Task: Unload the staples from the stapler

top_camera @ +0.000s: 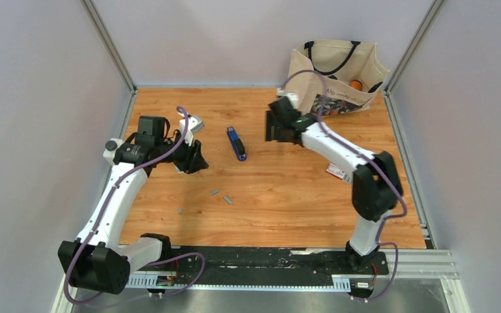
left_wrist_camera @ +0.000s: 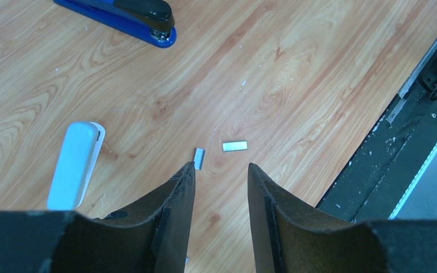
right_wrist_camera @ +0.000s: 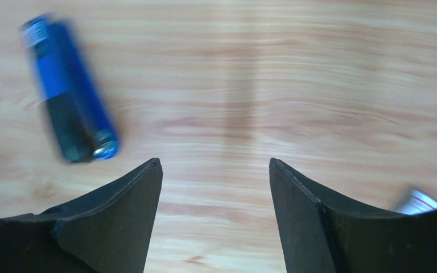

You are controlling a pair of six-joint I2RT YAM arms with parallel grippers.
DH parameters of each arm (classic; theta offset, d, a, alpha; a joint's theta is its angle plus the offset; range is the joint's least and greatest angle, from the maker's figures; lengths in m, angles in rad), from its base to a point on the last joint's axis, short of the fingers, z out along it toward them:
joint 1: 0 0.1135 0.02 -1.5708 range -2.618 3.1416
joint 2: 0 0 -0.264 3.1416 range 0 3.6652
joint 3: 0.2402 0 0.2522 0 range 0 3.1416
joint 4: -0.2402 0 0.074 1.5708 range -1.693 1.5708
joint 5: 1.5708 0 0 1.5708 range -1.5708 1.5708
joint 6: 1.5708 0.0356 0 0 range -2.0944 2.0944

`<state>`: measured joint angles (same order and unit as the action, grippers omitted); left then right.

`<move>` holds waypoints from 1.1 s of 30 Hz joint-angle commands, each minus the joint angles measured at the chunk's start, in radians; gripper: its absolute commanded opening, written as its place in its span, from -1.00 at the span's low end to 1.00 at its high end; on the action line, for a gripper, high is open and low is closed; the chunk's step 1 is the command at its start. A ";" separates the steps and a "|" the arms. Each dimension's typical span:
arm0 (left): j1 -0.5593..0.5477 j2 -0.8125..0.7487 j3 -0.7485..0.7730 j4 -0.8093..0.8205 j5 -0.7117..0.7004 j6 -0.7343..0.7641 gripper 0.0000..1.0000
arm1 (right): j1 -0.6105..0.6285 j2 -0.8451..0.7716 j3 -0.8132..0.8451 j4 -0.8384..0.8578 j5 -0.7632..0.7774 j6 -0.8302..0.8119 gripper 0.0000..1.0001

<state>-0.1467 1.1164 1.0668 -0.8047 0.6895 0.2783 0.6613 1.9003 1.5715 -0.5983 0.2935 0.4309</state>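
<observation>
The stapler (top_camera: 237, 143) lies flat on the bare bench (top_camera: 287, 195) between the 2 arms. Its black top is down on the blue base, so it reads as shut, and nothing holds it. The left tool (left_wrist_camera: 221, 166) hangs well above the wood with its fingers partly apart and nothing between them. 2 of the staples (left_wrist_camera: 235, 146) lie just ahead of its tips, one nearly touching the left fingertip. The top view shows 3 short grey strips scattered on the near side of the stapler, well apart from it. That spread suggests at least some of the load is already out, though the closed top hides whether any strips remain inside. The right tool (right_wrist_camera: 215, 162) is spread wide and empty, pointing down at bare wood with the stapler off to one side of its view. That view is blurred, so finer detail is lost. Both tools flank the stapler without touching it, which probably leaves either one free to steady the base while the other lifts the top. A small red-and-white carton (top_camera: 336, 171) sits beside the right arm, and a tote bag (top_camera: 336, 75) stands in the far corner, neither near the work.
</observation>
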 commanded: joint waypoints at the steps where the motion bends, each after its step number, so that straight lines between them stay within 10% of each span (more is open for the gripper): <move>1: 0.009 -0.015 0.002 0.004 -0.001 -0.001 -0.05 | -0.213 -0.207 -0.221 0.000 0.084 0.104 0.44; 11: 0.010 0.008 0.010 -0.008 0.004 -0.002 -0.04 | -0.474 -0.279 -0.430 0.005 0.088 0.146 0.45; 33: 0.009 0.005 -0.021 -0.010 0.007 0.018 -0.03 | -0.609 -0.173 -0.521 0.029 0.113 0.161 0.30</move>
<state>-0.1432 1.1233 1.0504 -0.8211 0.6800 0.2863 0.0532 1.7153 1.0660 -0.6006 0.3843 0.5720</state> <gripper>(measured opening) 0.480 0.665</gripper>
